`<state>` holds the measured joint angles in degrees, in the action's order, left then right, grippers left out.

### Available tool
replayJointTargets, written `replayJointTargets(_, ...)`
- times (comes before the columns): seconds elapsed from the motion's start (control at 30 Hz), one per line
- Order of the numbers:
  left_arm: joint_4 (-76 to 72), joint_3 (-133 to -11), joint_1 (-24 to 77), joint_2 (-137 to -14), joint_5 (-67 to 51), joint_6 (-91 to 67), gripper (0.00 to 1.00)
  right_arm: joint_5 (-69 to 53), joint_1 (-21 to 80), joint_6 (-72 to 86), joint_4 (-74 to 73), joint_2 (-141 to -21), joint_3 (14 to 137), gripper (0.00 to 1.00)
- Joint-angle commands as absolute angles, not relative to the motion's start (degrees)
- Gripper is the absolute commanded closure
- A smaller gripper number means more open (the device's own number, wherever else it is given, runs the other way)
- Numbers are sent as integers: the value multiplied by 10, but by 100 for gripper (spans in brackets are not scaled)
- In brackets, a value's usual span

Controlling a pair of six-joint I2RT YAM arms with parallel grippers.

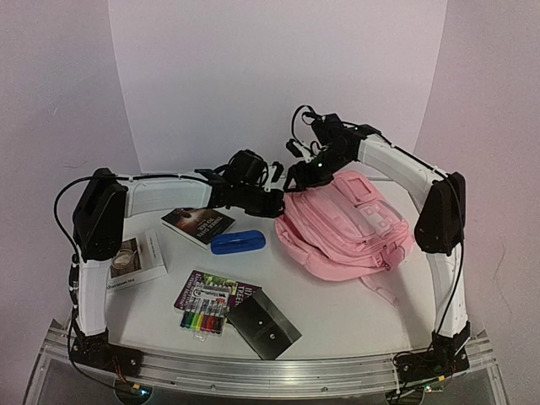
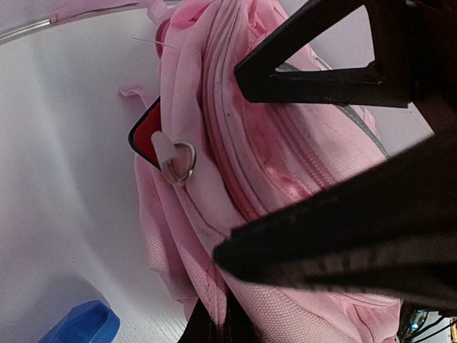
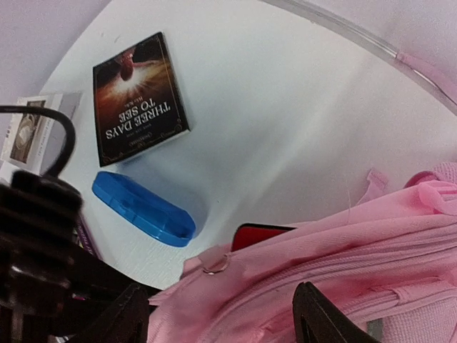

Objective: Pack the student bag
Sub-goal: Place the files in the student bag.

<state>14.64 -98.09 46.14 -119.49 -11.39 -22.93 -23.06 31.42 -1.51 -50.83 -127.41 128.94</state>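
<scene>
I see a left arm (image 1: 160, 192) and a right arm (image 1: 392, 160) built alike: smooth white link shells joined by boxy black joint housings (image 1: 99, 221), with thin black cables (image 1: 61, 202) looping loose alongside. Their bases (image 1: 101, 348) are black brackets, with tiny lit dots beside them. The left pincer (image 2: 227, 163) and right pincer (image 3: 221, 296) have matte black, angular fingers (image 2: 335, 78), wedge-shaped and tapering to points.

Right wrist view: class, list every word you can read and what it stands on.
"THREE DAYS TO SEE": cover of the dark book, upside down here.
Smaller lines on that cover: too small to read.
White box at the edge: print blurred, unreadable.
Blue case, pink backpack: no text.
</scene>
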Motion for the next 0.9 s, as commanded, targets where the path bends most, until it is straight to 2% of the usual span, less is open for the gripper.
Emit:
replayJointTargets(0.0,-13,-948,438,-1098,-93,-294,100,-143,307,-77,-515,-1250,1210,32)
replayJointTargets(0.23,-44,-904,414,-1086,-75,-363,100,-57,291,-138,-518,-1207,1130,40)
replayJointTargets(0.3,-37,-907,409,-1091,-74,-370,100,-67,282,-139,-548,-1203,1167,36)
replayJointTargets(0.37,-35,-913,409,-1100,-82,-376,100,-127,281,-135,-588,-1185,1209,28)
replayJointTargets(0.43,-37,-920,409,-1110,-90,-388,100,-207,284,-124,-590,-1138,1193,18)
replayJointTargets(0.5,-50,-922,409,-1115,-95,-403,100,-232,300,-109,-567,-1094,1149,16)
replayJointTargets(0.7,-68,-926,407,-1120,-102,-435,100,-223,341,-81,-517,-1058,1046,23)
replayJointTargets(0.87,-72,-923,406,-1121,-107,-450,100,-225,376,-43,-477,-1062,1032,29)
